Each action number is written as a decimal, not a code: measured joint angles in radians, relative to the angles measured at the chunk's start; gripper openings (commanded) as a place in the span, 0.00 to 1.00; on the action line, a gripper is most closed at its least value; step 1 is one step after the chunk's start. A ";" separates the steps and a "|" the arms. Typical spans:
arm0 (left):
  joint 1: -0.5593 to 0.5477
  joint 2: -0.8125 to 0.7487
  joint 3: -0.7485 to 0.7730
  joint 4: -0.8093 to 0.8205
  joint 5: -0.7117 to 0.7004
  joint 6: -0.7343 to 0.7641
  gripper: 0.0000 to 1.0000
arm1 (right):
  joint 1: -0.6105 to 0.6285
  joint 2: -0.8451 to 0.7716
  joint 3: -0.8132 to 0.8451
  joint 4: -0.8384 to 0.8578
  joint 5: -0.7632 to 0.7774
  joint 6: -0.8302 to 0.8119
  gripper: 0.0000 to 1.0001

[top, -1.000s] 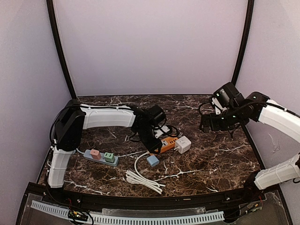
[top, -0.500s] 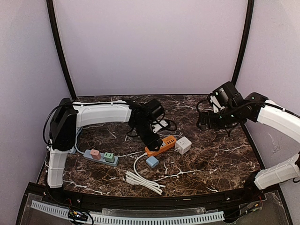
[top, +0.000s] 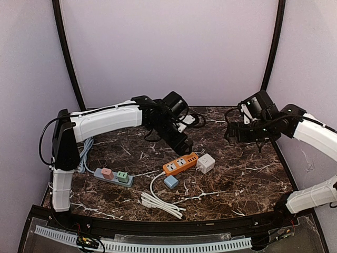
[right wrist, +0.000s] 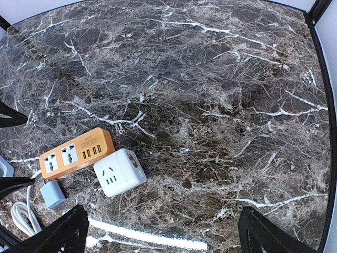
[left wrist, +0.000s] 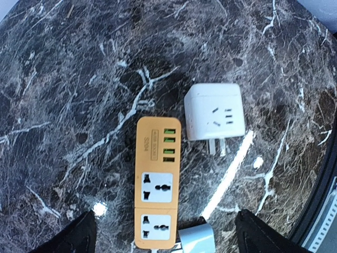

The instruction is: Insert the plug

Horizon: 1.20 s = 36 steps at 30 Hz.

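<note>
The dark marble worktop [top: 237, 179] carries everything. Our left arm [top: 105, 121] reaches from the left edge toward the middle, and its left gripper [top: 181, 142] hangs above the slab behind the orange strip. In its wrist view the fingers [left wrist: 79, 237] are spread wide with nothing between them. Our right arm [top: 310, 132] comes in over the right edge. The right gripper [top: 231, 132] hovers toward the far right corner, its fingers [right wrist: 66, 232] likewise parted and empty. A grey strip [top: 113, 178] lies toward the near left corner, with a pink plug [top: 107, 172] and a green plug [top: 122, 176] seated in it. The orange strip [top: 180, 163] lies about mid-worktop, both of its large sockets bare. A coiled white cable [top: 160, 203] rests close to the near edge. A white cube [top: 205, 163] sits just beside the orange strip's right end, a narrow gap between them and its prongs showing. The blue plug [top: 171, 181] lies loose on the marble just by the orange strip's near end, in no socket; we cannot tell whether the two touch.
</note>
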State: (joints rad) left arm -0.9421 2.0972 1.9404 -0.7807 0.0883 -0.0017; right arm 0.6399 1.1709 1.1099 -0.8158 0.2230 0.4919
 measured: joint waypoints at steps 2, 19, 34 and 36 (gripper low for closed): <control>-0.012 0.020 0.040 0.002 0.001 -0.015 0.90 | -0.005 -0.014 0.000 -0.001 0.006 0.000 0.99; -0.077 0.251 0.243 0.008 -0.001 -0.108 0.85 | -0.010 -0.103 0.000 -0.064 0.016 0.022 0.99; -0.108 0.369 0.336 0.019 0.004 -0.140 0.84 | -0.011 -0.111 0.000 -0.111 0.005 0.045 0.99; -0.110 0.385 0.340 0.024 0.004 -0.146 0.82 | -0.011 -0.111 0.000 -0.116 0.003 0.045 0.99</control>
State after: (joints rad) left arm -1.0523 2.4817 2.2807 -0.7570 0.0925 -0.1474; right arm 0.6292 1.0603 1.1095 -0.9314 0.2260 0.5373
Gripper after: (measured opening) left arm 0.846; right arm 0.986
